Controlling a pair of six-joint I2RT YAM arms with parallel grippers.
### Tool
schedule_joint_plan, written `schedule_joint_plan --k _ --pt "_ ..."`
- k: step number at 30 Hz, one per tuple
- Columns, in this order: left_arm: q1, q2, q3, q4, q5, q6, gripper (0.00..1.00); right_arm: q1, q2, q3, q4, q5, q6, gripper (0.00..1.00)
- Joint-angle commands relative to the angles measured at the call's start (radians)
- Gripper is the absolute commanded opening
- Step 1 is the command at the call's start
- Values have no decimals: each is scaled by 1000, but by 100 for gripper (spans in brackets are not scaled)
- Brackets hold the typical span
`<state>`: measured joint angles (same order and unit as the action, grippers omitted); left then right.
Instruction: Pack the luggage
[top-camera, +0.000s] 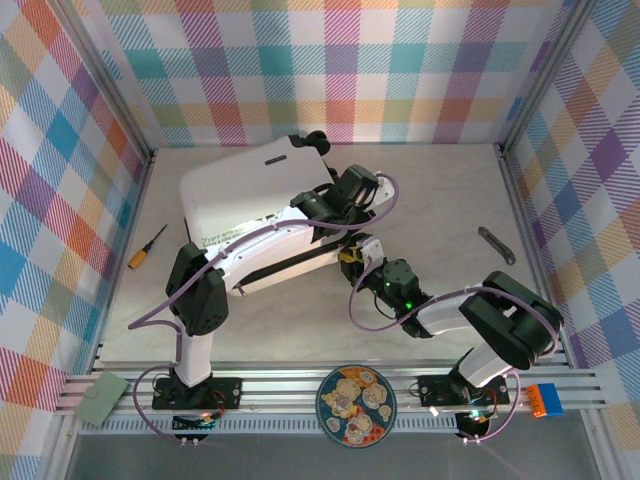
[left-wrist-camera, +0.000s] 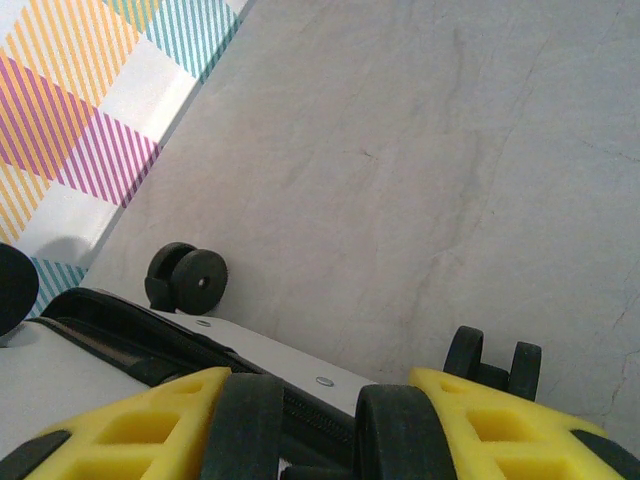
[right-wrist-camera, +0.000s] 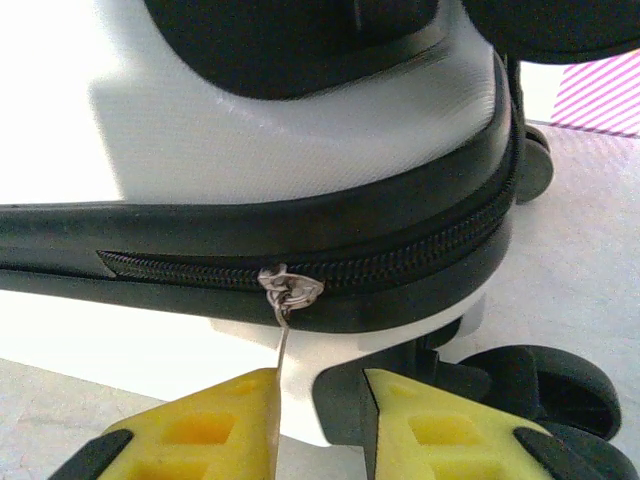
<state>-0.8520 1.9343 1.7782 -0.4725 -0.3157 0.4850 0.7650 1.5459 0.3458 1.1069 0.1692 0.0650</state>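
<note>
Luggage (top-camera: 240, 190) on worktop (top-camera: 440, 200), centre-left; shell stiff, slick, likely light. Right jaws spread, zipper pull (right-wrist-camera: 288, 290) tab dangling between, unpinched: take hold there. Left jaws part-spread over zipper band (left-wrist-camera: 130, 340); grip cannot tell.

**Plaid-Walled Enclosure Over a Pale Tabletop**

The space is closed in on three sides by walls (top-camera: 340, 70) covered in pastel plaid fabric, which are joined at the back corners by metal posts (top-camera: 540, 90). A pale, faintly veined tabletop (top-camera: 450, 190) is evenly lit. Its near edge is bordered by aluminium rails (top-camera: 290, 388).
</note>
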Motion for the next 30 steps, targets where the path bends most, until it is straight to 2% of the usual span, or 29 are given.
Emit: schedule_joint_plan --k 1,15,23,30 --pt "5 -94 24 186 20 -232 6 0 24 17 46 -33 4 29" --pt "5 -89 33 177 27 -232 6 -1 124 96 93 -1 11 31" --pt "5 -98 18 183 25 -232 6 -13 116 87 110 23 19 8" --pt "4 -98 12 183 30 -229 6 -18 57 55 79 19 13 0"
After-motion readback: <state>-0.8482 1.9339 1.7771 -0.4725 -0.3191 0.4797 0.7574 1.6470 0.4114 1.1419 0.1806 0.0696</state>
